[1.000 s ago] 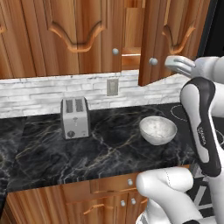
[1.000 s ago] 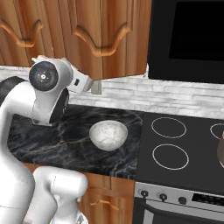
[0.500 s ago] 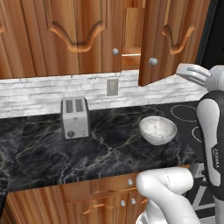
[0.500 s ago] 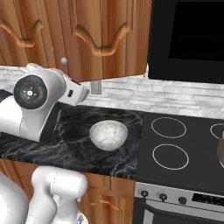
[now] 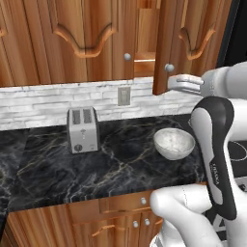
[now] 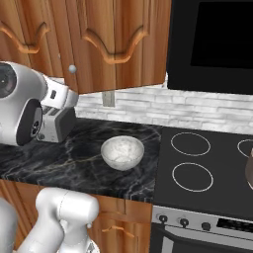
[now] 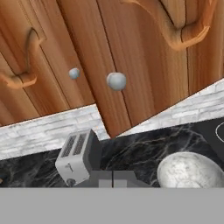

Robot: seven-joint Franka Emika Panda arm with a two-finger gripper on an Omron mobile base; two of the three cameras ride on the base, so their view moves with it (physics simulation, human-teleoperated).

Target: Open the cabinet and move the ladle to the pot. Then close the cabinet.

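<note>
The cabinet (image 5: 87, 43) is reddish-brown wood, and its right door (image 5: 166, 43) stands ajar, showing a narrow slice of the inside. That door's round silver knob (image 5: 169, 67) is just up and left of my gripper (image 5: 173, 83), which is apart from it. In the hand view the finger tips (image 7: 113, 178) are pressed together with nothing between them, and both knobs (image 7: 116, 81) lie ahead. The pot (image 6: 250, 170) is a sliver at the right edge, on the stove. The ladle is hidden.
A silver toaster (image 5: 83, 129) stands on the black marble counter (image 5: 111, 169) by the wall. A white speckled bowl (image 5: 173, 143) sits to its right. The black cooktop (image 6: 197, 163) and a dark microwave (image 6: 212, 39) are further right.
The arm has swung its elbow round, and the hand has moved left and dropped a little below the knob. The door stays ajar as before.
</note>
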